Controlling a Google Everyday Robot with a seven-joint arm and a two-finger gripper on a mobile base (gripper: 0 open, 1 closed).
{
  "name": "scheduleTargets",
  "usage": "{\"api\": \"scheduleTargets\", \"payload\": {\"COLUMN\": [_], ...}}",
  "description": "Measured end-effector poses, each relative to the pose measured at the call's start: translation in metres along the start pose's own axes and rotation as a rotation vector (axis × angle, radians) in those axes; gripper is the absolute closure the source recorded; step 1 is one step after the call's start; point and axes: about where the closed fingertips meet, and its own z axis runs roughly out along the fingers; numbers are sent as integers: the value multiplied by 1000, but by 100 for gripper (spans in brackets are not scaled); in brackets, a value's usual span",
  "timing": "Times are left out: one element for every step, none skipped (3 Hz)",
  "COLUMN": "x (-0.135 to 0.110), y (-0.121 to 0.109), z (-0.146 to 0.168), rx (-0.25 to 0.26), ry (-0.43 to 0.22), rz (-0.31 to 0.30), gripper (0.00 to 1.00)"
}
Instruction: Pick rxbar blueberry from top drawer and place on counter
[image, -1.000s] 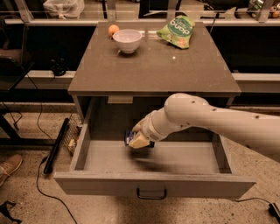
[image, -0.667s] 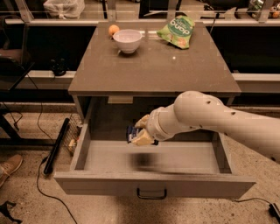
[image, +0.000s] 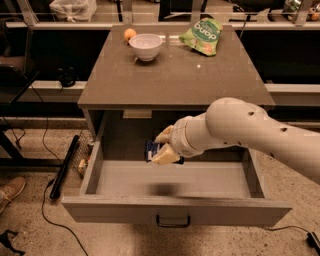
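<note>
The top drawer (image: 175, 210) stands pulled open below the counter (image: 175, 75), its dark handle (image: 172, 221) centred on the front panel. My gripper (image: 159, 150) hangs inside the open drawer space, above its floor, at the end of the white arm that comes in from the right. It is shut on the rxbar blueberry (image: 150, 150), whose dark navy wrapper end sticks out to the left of the pale fingers. The bar is lifted clear of the drawer floor; its shadow lies on the floor below.
On the counter's far part stand a white bowl (image: 145, 46), an orange fruit (image: 129, 34) beside it, and a green snack bag (image: 202, 34) at the back right. A dark bar (image: 65, 167) and cables lie on the floor at left.
My gripper has risen from the drawer floor with the bar in it and moved slightly up and back. The bar's shadow now lies apart from it on the floor.
</note>
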Motion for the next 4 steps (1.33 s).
{"api": "scheduleTargets", "payload": {"x": [1, 17, 27, 29], "y": [-10, -54, -112, -166], "z": [-5, -49, -113, -160], "rx": [30, 138, 288, 401], "ry": [-33, -79, -100, -123], "rz": [15, 57, 68, 75], "gripper": [100, 100, 100, 100]}}
